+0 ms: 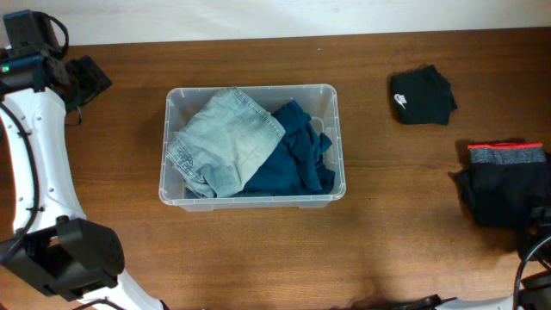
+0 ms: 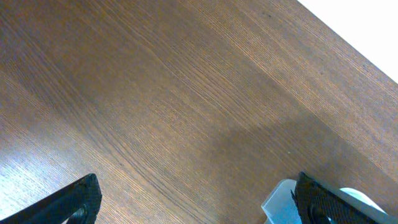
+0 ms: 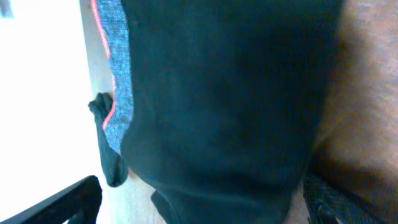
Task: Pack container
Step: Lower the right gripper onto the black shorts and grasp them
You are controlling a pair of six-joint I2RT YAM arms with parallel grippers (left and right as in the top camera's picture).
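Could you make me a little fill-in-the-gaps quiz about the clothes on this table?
1. Inside the clear container, ___ garments show: a faded denim piece and a dark blue garment.
2. The small black garment carries a ___ logo.
3. The black garment with the grey and red waistband lies ___ the container.

Missing words: two; white; outside.

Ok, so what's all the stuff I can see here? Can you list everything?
container: one, clear plastic, middle of the table
denim garment: one, light blue, container's left side
teal garment: one, dark teal, container's right side
logo garment: one, black with white logo, on the table right of the container
banded garment: one, black with grey-and-red band, table's right edge
table: one, brown wood
left gripper: one, black, open over bare table
right gripper: one, black, open over the banded garment
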